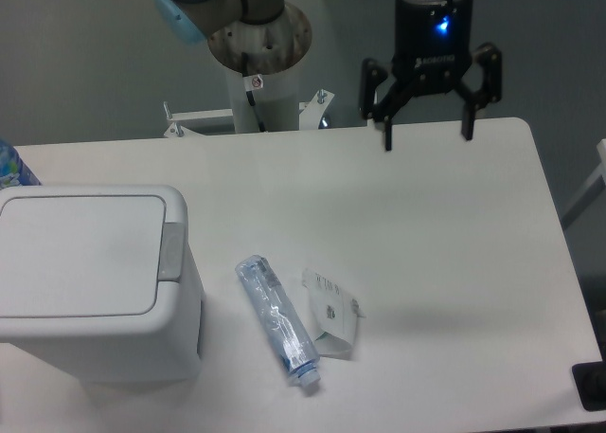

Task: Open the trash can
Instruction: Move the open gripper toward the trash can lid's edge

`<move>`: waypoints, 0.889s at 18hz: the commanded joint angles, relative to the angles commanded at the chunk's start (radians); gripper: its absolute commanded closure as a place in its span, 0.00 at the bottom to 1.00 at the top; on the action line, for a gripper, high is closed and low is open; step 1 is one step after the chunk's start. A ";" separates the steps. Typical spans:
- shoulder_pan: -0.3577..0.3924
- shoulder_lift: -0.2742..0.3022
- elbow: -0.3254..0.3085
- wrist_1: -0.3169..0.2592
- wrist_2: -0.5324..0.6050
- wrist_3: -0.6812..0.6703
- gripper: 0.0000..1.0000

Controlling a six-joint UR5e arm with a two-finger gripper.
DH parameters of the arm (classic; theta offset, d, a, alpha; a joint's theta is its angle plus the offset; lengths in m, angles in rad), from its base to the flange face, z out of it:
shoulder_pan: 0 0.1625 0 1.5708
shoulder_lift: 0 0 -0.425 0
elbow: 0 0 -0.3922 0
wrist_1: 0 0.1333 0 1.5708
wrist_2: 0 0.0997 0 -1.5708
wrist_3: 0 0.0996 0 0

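White plastic makes up the large boxy trash can (95,281) with rounded corners that we record at the near left of the white desk (426,225). Its flat rectangular lid (80,253) lies shut, and a grey push-button strip (171,251) runs along the lid's right edge.

Just right of the trash can we list a clear plastic bottle (276,320) lying on its side, its cap end pointing toward the near edge of the desk. Touching or nearly touching the bottle's right side we note a crumpled white paper wrapper (332,314) with small dark print.

Well apart from the trash can, to its far right, we enter the black two-finger gripper (426,137), hanging above the far edge of the desk with a blue light lit on its body. Its fingers (387,130) are spread wide and carry nothing.

Beyond the far edge, between trash can and gripper, we count the grey cylindrical arm base (254,45) with a light-blue joint cap (176,21).
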 joint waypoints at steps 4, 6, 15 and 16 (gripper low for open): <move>-0.054 -0.005 -0.001 0.000 -0.009 -0.059 0.00; -0.078 -0.003 -0.004 0.002 -0.011 -0.059 0.00; -0.179 -0.045 -0.046 0.041 -0.006 -0.053 0.00; -0.181 -0.046 -0.053 0.047 -0.006 -0.051 0.00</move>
